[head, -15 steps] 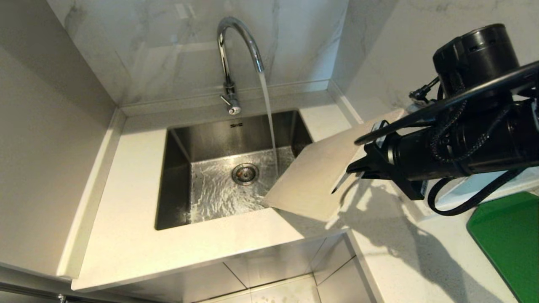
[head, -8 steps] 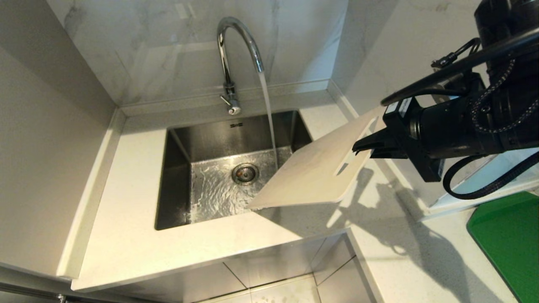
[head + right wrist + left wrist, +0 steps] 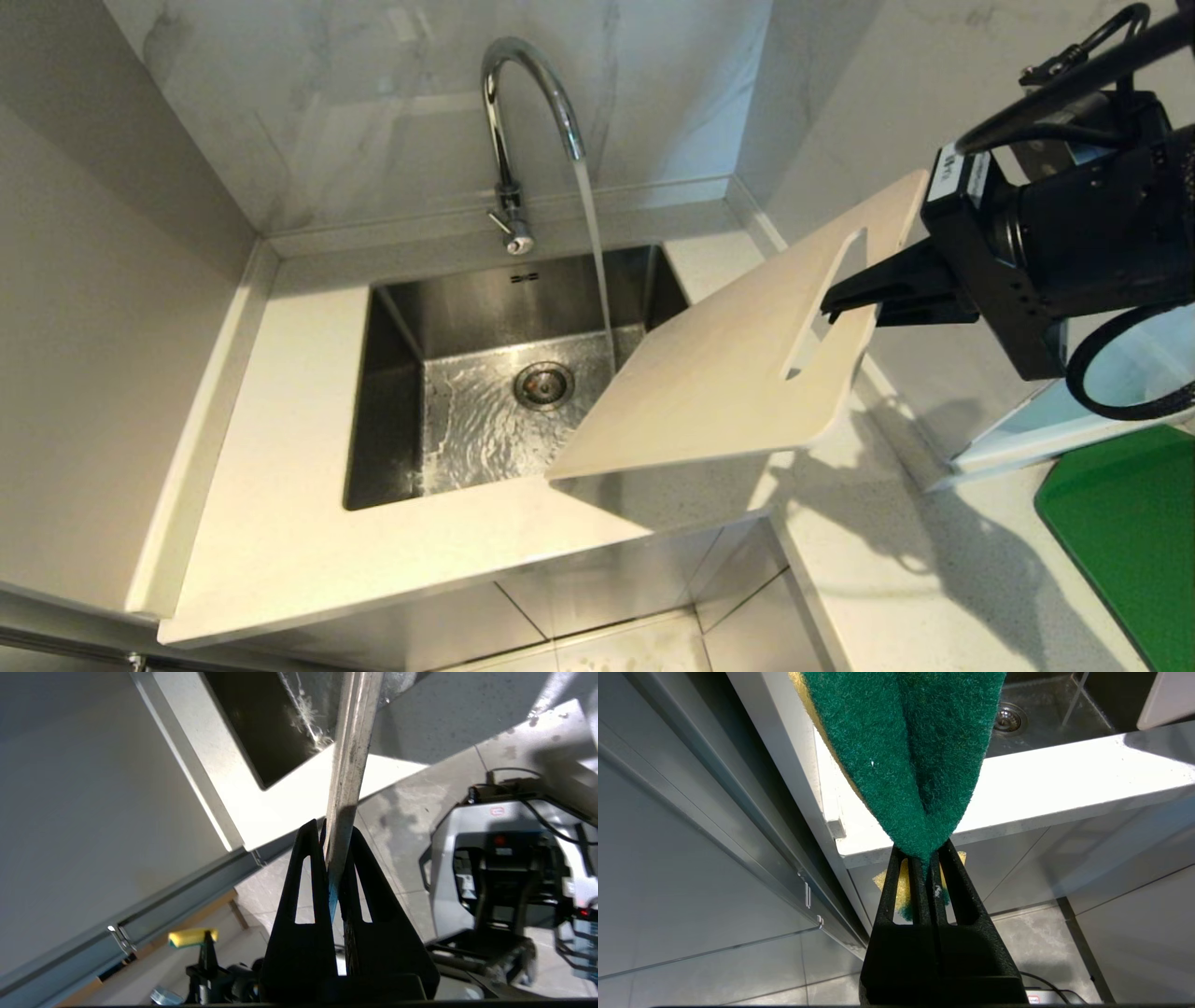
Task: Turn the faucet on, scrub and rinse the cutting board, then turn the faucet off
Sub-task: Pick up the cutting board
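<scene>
The chrome faucet (image 3: pixel 523 93) stands behind the sink with a stream of water (image 3: pixel 595 261) pouring from its spout; its small lever (image 3: pixel 501 222) sticks out near the base. My right gripper (image 3: pixel 829 304) is shut on the cutting board (image 3: pixel 738 373) at the slotted short edge. It holds the board tilted in the air, the low corner over the sink's front right. In the right wrist view the cutting board (image 3: pixel 348 765) runs edge-on between the right gripper's (image 3: pixel 332 828) fingers. My left gripper (image 3: pixel 923 851) is out past the counter's front edge, shut on a green-and-yellow sponge (image 3: pixel 901 742).
The steel sink (image 3: pixel 392 411) is wet, with a round drain (image 3: pixel 544 385) in its floor. Marble walls close the corner behind and to the right. A green mat (image 3: pixel 1120 523) lies on the counter at the far right. White counter (image 3: pixel 280 485) surrounds the sink.
My right arm has raised the board's handle end up and to the right, so the board slopes more steeply. Water has kept running throughout.
</scene>
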